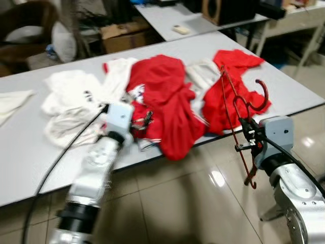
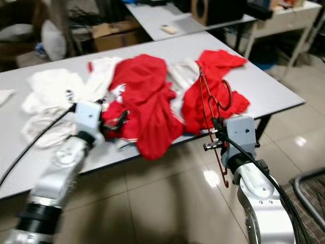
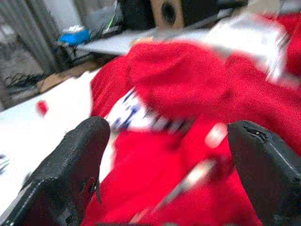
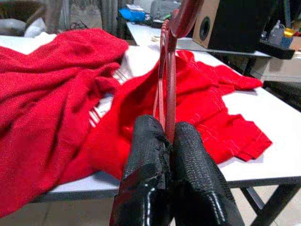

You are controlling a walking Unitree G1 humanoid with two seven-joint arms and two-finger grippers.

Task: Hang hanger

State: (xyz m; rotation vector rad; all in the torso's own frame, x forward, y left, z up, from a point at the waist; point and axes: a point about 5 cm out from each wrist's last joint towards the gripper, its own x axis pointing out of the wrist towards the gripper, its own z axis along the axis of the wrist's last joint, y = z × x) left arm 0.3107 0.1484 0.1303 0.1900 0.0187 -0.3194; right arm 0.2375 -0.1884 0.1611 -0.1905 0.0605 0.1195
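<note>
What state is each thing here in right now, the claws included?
Right gripper: shut on the red hanger.
Red hanger: held up beside the table edge.
Left gripper: open, at the red clothes.
Red clothes: crumpled, one hanging over the edge.
White clothes: heaped on the table.

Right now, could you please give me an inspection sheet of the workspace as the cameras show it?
Surface: grey table, front edge facing the robot.
Job's things: red hanger, upright, off the table edge.
Clutter: red garments and white garments heaped on the table.
Grippers: right pincer shut on the hanger; left pincer open over a red garment.
Cables: black cable running along the left arm.
Surroundings: second table with a speaker behind; tiled floor.
</note>
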